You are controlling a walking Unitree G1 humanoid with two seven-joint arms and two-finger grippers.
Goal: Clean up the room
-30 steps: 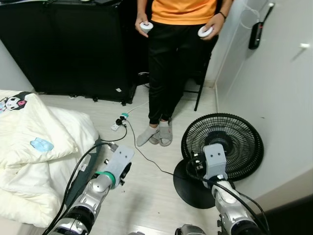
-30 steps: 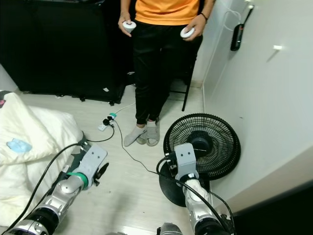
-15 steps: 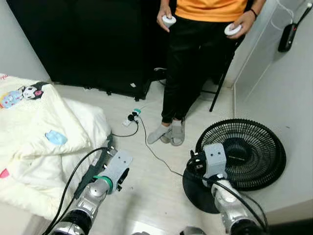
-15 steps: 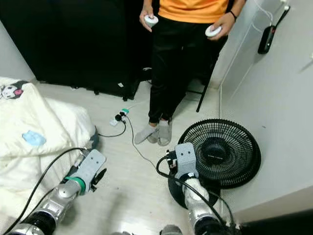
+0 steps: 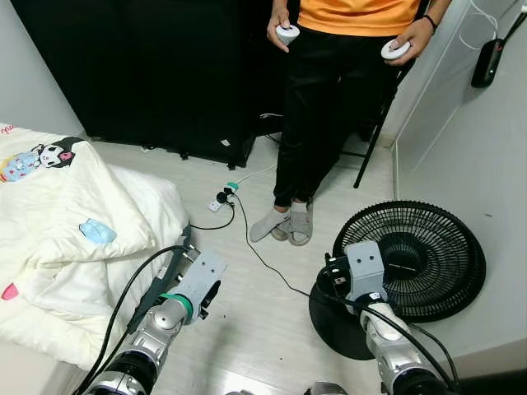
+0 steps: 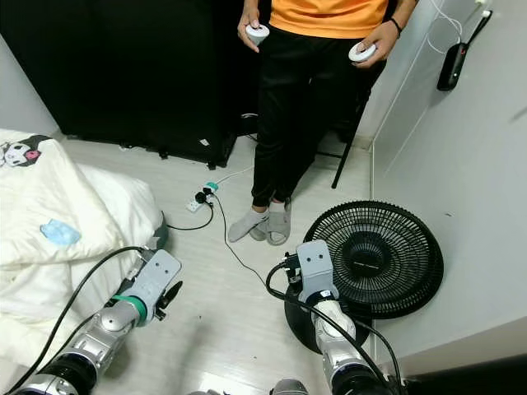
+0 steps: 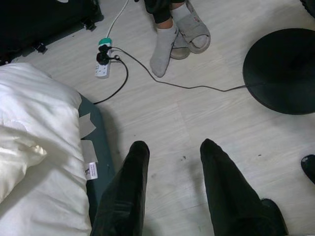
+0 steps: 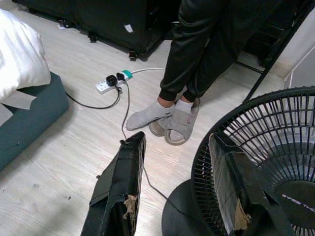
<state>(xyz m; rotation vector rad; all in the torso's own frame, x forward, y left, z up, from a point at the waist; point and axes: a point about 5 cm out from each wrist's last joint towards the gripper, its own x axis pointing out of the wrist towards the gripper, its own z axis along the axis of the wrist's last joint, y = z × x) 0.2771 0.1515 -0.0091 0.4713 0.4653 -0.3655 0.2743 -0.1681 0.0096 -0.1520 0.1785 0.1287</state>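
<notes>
Standing over a pale wood floor (image 5: pixel 247 329), we hold both arms low. Our left gripper (image 7: pixel 172 162) hangs at the lower left with its fingers parted, nothing between them, above bare floor beside the white quilt (image 5: pixel 74 247). Our right gripper (image 8: pixel 179 167) is likewise spread and empty at the lower right, close to the black floor fan (image 5: pixel 412 259), one finger lying across its grille. The fan's cord (image 5: pixel 263 259) runs to a power strip (image 5: pixel 221 200) at centre. A person (image 5: pixel 329 107) in grey socks stands at the top, holding two white controllers (image 5: pixel 286 34).
</notes>
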